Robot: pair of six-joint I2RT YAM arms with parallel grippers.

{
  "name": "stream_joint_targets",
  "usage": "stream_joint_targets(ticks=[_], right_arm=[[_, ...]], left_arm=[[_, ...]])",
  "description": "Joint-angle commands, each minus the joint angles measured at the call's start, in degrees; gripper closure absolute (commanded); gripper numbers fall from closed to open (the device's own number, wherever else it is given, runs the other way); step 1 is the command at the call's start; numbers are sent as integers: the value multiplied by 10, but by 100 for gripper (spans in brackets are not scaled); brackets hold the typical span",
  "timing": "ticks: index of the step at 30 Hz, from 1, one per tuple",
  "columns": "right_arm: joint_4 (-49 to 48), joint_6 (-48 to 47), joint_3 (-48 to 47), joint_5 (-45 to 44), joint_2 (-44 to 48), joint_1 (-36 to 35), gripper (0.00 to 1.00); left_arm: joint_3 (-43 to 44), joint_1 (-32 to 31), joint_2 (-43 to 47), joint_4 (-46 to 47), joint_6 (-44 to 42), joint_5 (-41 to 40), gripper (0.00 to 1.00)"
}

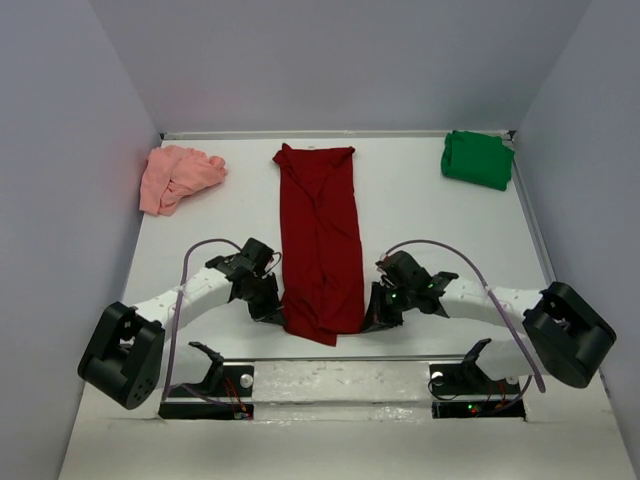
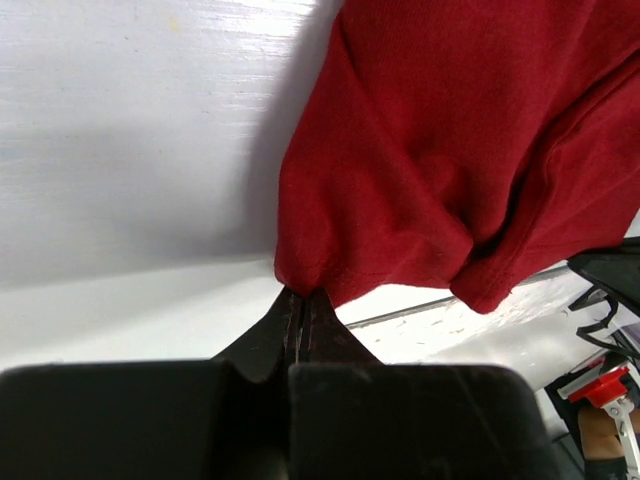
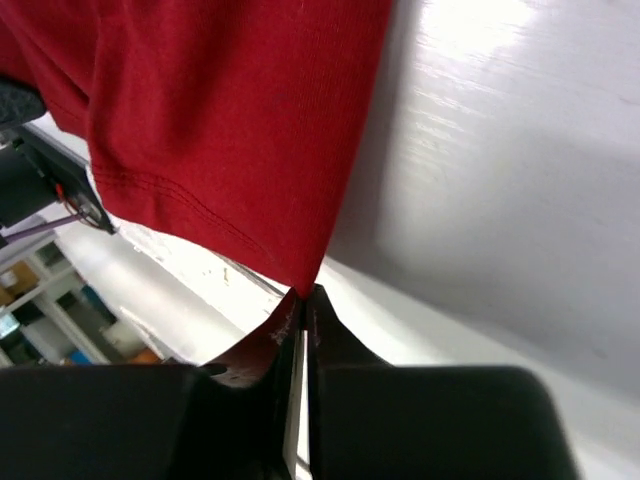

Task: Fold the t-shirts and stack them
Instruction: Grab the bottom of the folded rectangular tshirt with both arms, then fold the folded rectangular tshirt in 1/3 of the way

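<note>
- Pinching the near hem corners of the long dark red cloth t-shirt (image 1: 320,240) lying lengthwise mid-bench (image 1: 430,220) — left jaws and right jaws both closed tight on cloth, probably to fold that end away.
- Crumpled salmon-pink cloth t-shirt (image 1: 178,177) and bunched bright green cloth t-shirt (image 1: 477,158) sit in the far corners — clear of the fold.

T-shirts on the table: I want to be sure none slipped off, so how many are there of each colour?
dark red t-shirt: 1
green t-shirt: 1
pink t-shirt: 1
Total: 3
</note>
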State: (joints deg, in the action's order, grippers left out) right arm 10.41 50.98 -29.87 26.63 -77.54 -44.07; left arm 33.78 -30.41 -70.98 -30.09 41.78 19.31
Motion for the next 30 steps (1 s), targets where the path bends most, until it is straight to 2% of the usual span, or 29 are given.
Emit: stream_joint_targets(ticks=[1, 5, 18, 30], right_arm=[[87, 12, -32, -85, 47, -17, 100], [131, 10, -48, -127, 69, -17, 100], [262, -10, -113, -173, 136, -22, 100], [309, -23, -166, -186, 155, -22, 100]], left_arm=[[24, -10, 28, -16, 12, 5, 100], [26, -18, 44, -27, 16, -1, 100], [77, -41, 151, -109, 64, 20, 100], [114, -67, 153, -131, 70, 24, 100]])
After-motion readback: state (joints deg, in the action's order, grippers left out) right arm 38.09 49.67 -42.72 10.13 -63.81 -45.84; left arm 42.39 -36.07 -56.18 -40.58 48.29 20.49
